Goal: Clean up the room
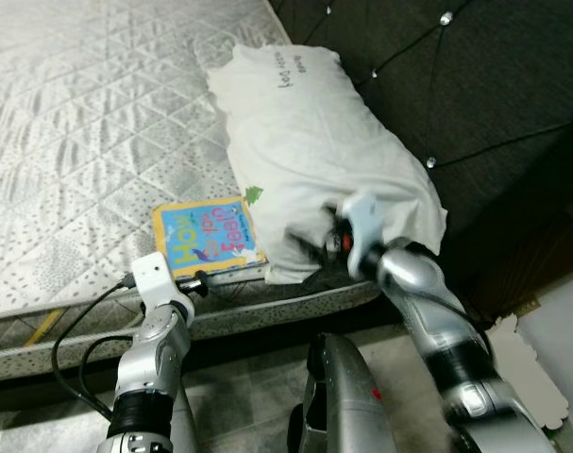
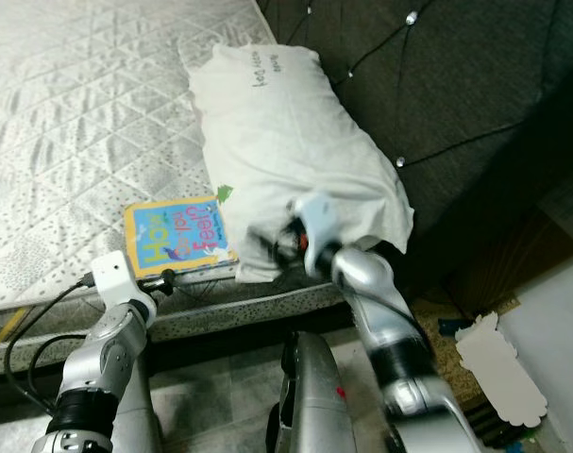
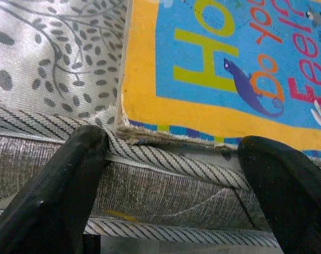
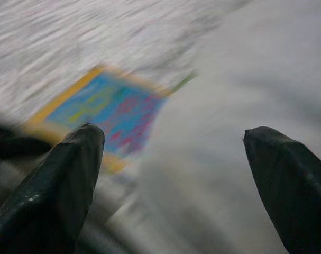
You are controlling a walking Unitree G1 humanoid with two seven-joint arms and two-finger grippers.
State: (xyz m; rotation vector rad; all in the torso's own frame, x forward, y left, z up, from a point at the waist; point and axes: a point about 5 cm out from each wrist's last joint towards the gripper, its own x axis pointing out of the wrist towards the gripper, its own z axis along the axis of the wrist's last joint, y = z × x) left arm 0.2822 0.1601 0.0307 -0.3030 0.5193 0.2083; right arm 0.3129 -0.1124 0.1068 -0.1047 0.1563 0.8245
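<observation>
Now on mattress (image 1: pixel 88 142) edge, near corner: picture book (image 1: pixel 207 236), flat, touching white pillow (image 1: pixel 314 142). Left gripper (image 3: pixel 171 159) spread wide just before book. Right gripper (image 4: pixel 173 153) spread wide at pillow's lower end, blurred.

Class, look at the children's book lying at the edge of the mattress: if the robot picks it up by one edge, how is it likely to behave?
The book looks thick-paged with worn corners, so it would probably stay stiff rather than flop. It lies flat at the mattress edge, which should let the open left gripper close over that edge. Its cover seems glossy, so it may slip.
</observation>
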